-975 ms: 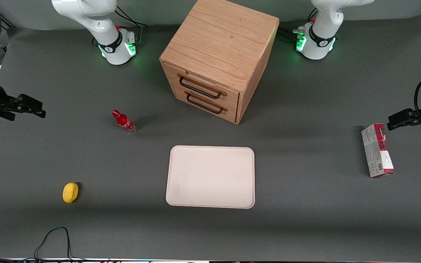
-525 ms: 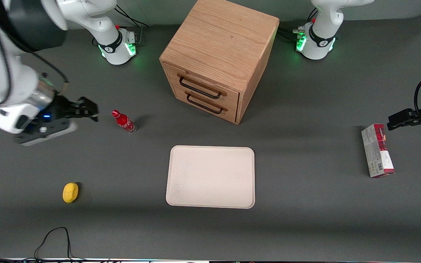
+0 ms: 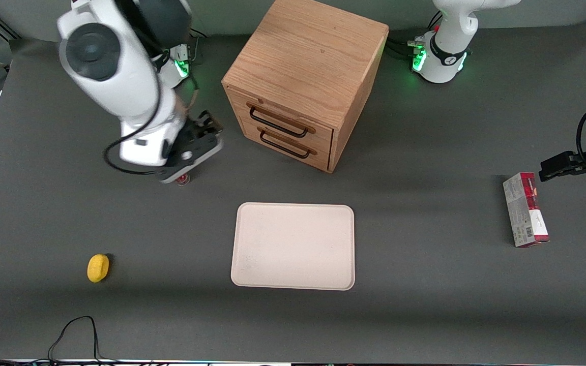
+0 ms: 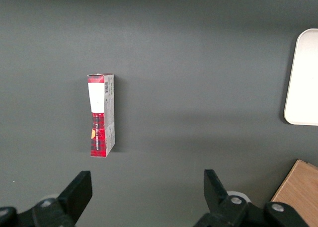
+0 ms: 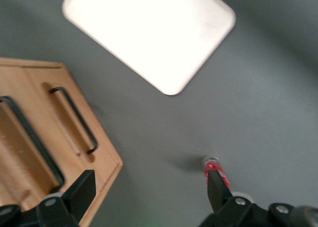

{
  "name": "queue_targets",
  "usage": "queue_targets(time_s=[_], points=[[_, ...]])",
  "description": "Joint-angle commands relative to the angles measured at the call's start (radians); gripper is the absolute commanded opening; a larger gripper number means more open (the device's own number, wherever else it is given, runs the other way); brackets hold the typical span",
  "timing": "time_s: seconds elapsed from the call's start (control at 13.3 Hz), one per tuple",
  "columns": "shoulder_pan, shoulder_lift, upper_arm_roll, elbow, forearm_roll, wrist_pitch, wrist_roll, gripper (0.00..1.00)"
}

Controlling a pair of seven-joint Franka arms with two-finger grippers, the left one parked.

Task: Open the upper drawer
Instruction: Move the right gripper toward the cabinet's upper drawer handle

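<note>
The oak cube cabinet (image 3: 308,56) stands at the back middle of the table. Its upper drawer (image 3: 285,118) is shut, with a thin black wire handle (image 3: 277,123). The matching lower drawer (image 3: 293,148) sits under it. My right gripper (image 3: 210,127) hangs open and empty beside the cabinet's front corner, toward the working arm's end, apart from both handles. In the right wrist view the open gripper (image 5: 147,187) sits above bare table, with the upper drawer's handle (image 5: 30,137) and the lower drawer's handle (image 5: 74,120) to one side.
A red bottle (image 3: 183,179) stands under my wrist, mostly hidden; it also shows in the right wrist view (image 5: 217,171). A cream tray (image 3: 293,246) lies in front of the cabinet. A yellow fruit (image 3: 98,267) and a red-and-white box (image 3: 525,209) lie toward either table end.
My right arm has swung in from the working arm's end of the table toward the cabinet. The gripper now hangs over the red bottle, close to the drawer fronts.
</note>
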Motion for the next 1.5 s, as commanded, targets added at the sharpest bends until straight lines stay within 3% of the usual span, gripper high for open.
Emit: queue_targets(time_s=[0.0, 0.38, 0.82, 1.12, 1.43], points=[[0.072, 0.021, -0.002, 0.035, 0.013, 0.006, -0.006, 1.00], [0.204, 0.032, -0.002, 0.021, -0.009, 0.038, -0.008, 1.00], [0.197, 0.026, -0.014, -0.008, 0.008, 0.036, -0.268, 1.00], [0.194, 0.021, -0.033, -0.020, 0.122, 0.036, -0.284, 1.00], [0.195, 0.003, -0.040, -0.115, 0.123, 0.117, -0.296, 1.00]])
